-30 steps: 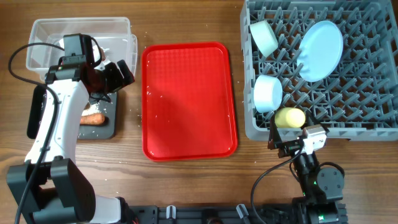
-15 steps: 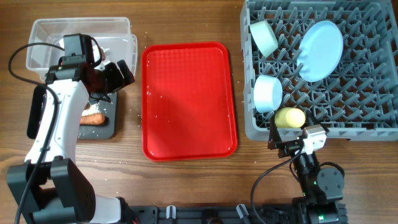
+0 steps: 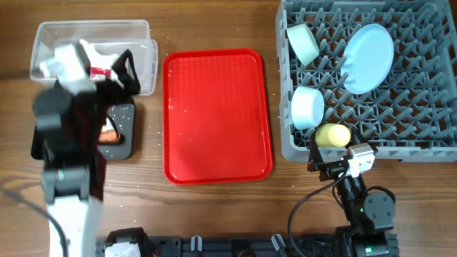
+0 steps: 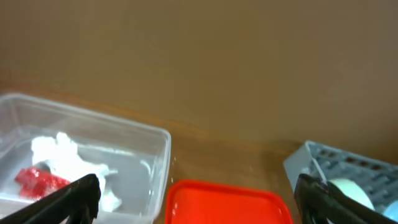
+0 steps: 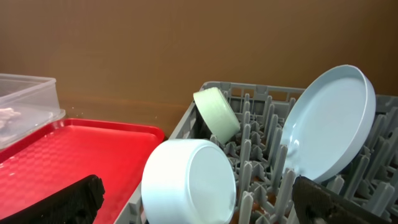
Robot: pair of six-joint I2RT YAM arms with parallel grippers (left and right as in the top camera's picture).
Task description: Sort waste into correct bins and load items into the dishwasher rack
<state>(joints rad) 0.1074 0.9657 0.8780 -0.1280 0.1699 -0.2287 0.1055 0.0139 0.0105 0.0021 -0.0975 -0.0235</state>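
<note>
Wooden tabletop (image 3: 214,207) fills the overhead view, with a plain brown wall behind it in both wrist views. At the far left we see the clear tub (image 3: 93,28); through the left wrist camera it holds the crumpled white tissue (image 4: 59,149) and, just beside it, the red shiny wrapper (image 4: 37,180). In front of the tub lies the black tray (image 3: 121,146) with the orange carrot piece (image 3: 108,135) on it, partly under the left arm (image 3: 68,128), which is too blurred to read in detail. The left gripper (image 4: 198,186) is spread wide with nothing between its fingers.

The flat red serving tray (image 3: 218,114) sits in the middle. To its right stands the dishwasher rack (image 3: 400,128), loaded: the light blue plate (image 3: 368,57) stands on edge among the pegs, the pale green bowl (image 3: 303,43) is tilted at the far left corner, the light blue bowl (image 3: 308,107) is tipped on its side below it, and the small yellow cup (image 3: 333,134) rests at the near edge. The right gripper (image 5: 198,186) hovers high with its fingertips over that edge – fingers parted, empty.
</note>
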